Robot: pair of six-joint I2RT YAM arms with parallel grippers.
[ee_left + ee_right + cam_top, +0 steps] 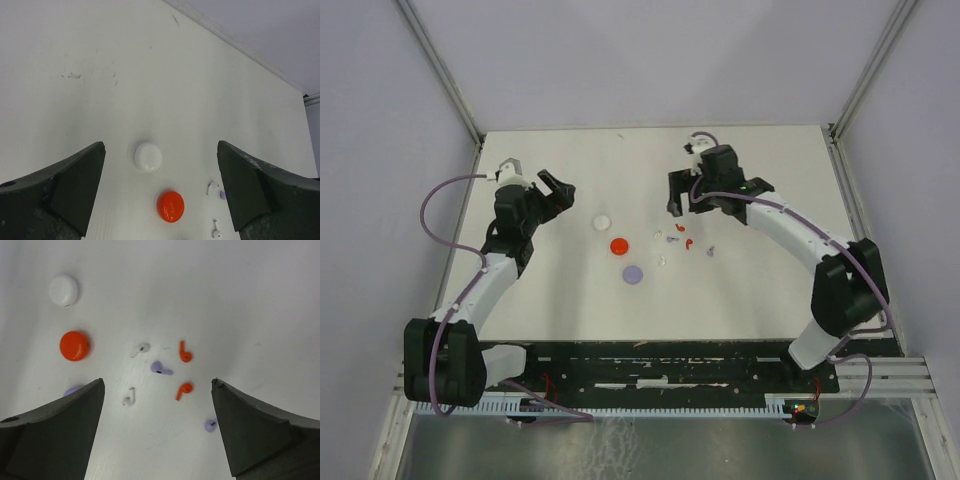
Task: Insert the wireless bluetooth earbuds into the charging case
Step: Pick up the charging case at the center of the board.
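Observation:
Three round closed cases lie mid-table: white (601, 222), red (619, 246) and pale purple (634, 273). The earbuds lie scattered to their right (682, 240). In the right wrist view I see two red earbuds (185, 353) (184, 389), two white ones (140, 348) (130, 397) and two purple ones (161, 368) (210, 425). My right gripper (688, 203) (158, 381) is open and empty, hovering over the earbuds. My left gripper (560, 192) (160, 146) is open and empty, left of the white case (148, 157) and red case (170, 205).
The white table (770, 290) has walls at the back and both sides. Metal frame posts (440, 70) rise at the back corners. A dark strip (670, 360) runs along the near edge by the arm bases.

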